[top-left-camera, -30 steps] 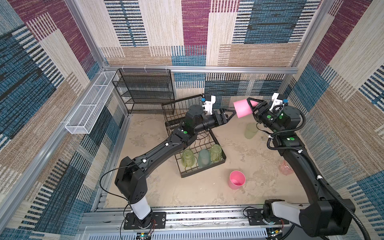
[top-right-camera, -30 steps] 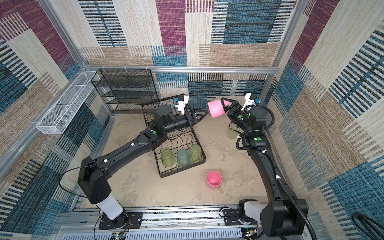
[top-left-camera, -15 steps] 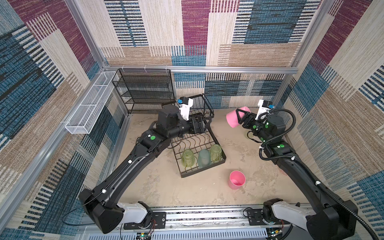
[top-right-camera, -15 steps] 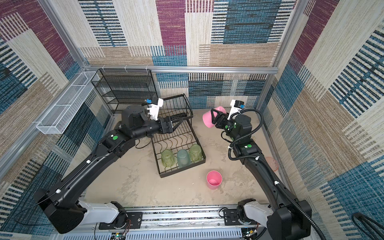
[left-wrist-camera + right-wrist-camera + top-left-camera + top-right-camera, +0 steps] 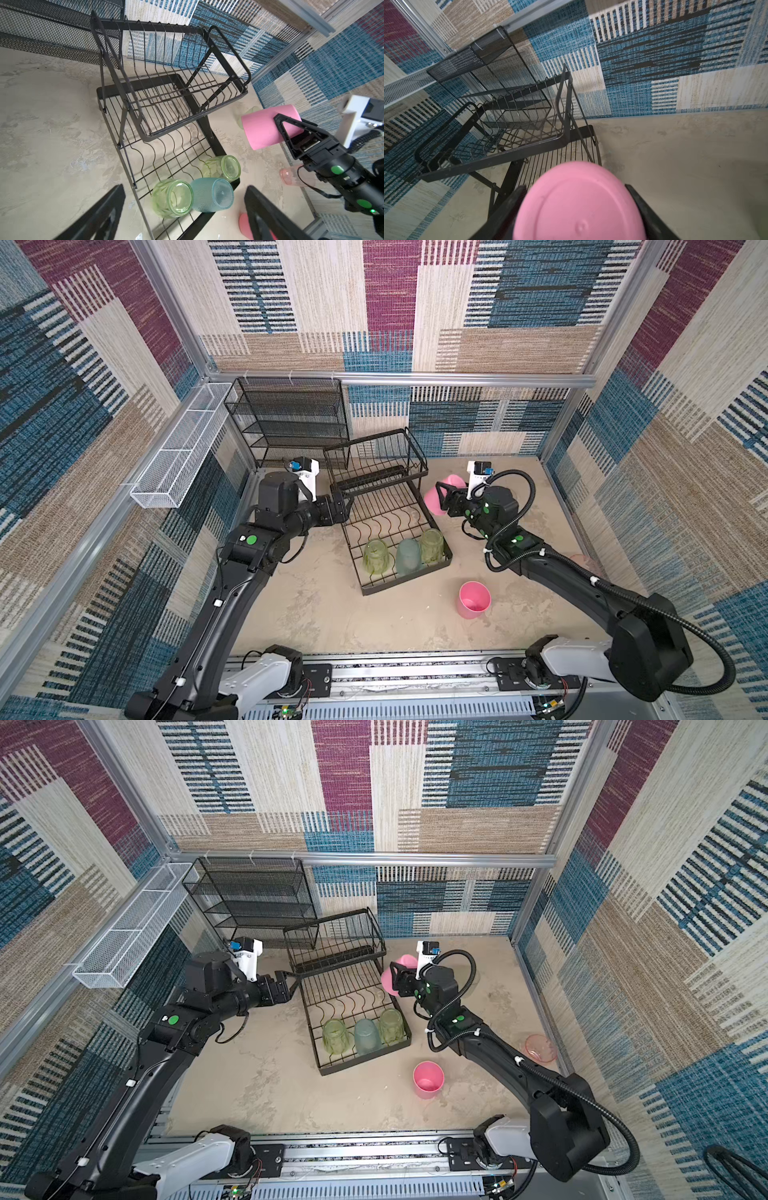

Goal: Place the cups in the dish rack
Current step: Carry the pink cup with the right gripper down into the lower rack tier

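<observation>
The black wire dish rack stands mid-floor. Two yellow-green cups and a teal cup sit upside down in its lower tier. My right gripper is shut on a solid pink cup, held on its side just off the rack's right edge. My left gripper hangs open and empty at the rack's left edge. A second pink cup stands upright on the floor. A translucent reddish-pink cup lies near the right wall.
A black fine-mesh shelf unit stands against the back wall behind the rack. A white mesh trough hangs on the left wall. In the left wrist view a yellow-green cup shows on the floor behind the held pink cup.
My left arm has drawn back leftward across the rack, away from the pink cup. My right gripper has carried the pink cup down and left, closer to the rack's right side.
</observation>
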You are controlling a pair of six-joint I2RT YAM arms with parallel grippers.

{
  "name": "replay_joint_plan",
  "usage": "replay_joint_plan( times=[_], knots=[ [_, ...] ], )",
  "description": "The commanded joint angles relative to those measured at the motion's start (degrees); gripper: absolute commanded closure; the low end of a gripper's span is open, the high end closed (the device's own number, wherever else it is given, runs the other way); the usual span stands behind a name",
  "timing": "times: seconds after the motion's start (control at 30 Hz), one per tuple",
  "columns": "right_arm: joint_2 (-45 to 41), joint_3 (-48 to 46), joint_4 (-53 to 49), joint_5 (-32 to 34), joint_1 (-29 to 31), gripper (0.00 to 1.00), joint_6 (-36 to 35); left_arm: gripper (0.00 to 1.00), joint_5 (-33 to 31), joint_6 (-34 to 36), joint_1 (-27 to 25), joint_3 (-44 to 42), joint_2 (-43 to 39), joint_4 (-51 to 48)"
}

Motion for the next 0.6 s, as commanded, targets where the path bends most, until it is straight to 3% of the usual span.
replay_joint_plan(
  times=[0.0, 0.23, 0.43, 0.57],
  knots=[
    [2.0, 0.6, 4.6, 3.4, 1.8, 0.37, -2.8, 0.06, -2.0, 7.3, 0.5, -1.5, -1.4, -0.9],
    [7.8, 2.7, 5.1, 6.1, 4.6, 0.37, -5.3, 0.04, 2.9, 11.1, 4.0, -7.6, -6.6, 4.8],
    [11.8, 3.0, 6.3, 8.5, 6.4, 0.37, -6.0, 0.05, 8.9, 8.6, 6.6, -11.5, -8.7, 9.3],
    [14.1, 3.1, 7.7, 9.9, 7.2, 0.36, -6.0, 0.05, 8.6, 7.7, 7.1, -12.9, -10.5, 10.9]
  ],
)
